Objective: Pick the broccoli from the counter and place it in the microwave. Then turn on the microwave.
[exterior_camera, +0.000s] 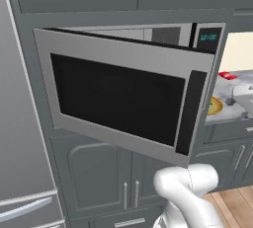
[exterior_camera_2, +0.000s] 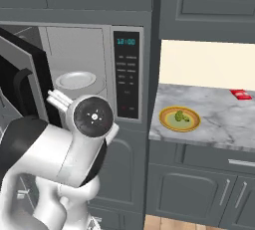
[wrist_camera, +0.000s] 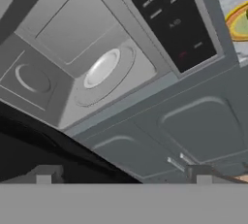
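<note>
The broccoli (exterior_camera_2: 182, 117) is a small green clump lying on a round yellow-orange dish (exterior_camera_2: 180, 119) on the grey marbled counter (exterior_camera_2: 224, 117), just right of the microwave (exterior_camera_2: 79, 50). The microwave door (exterior_camera: 123, 96) is swung wide open, and a white plate (exterior_camera_2: 75, 80) rests inside the cavity. The black button panel (exterior_camera_2: 126, 74) carries a teal display. In the hand view my gripper (wrist_camera: 123, 177) is open with nothing between its fingertips (wrist_camera: 43, 174). It faces the open cavity, the white plate (wrist_camera: 101, 68) and the panel (wrist_camera: 164, 9), well left of the dish (wrist_camera: 240, 22).
A grey fridge (exterior_camera: 20, 123) stands left of the microwave. Dark grey cabinet doors (exterior_camera_2: 199, 189) run under the counter, and upper cabinets (exterior_camera_2: 209, 5) hang above it. A small red object (exterior_camera_2: 241, 94) lies far back on the counter. The open door (wrist_camera: 38, 145) juts out beside my arm.
</note>
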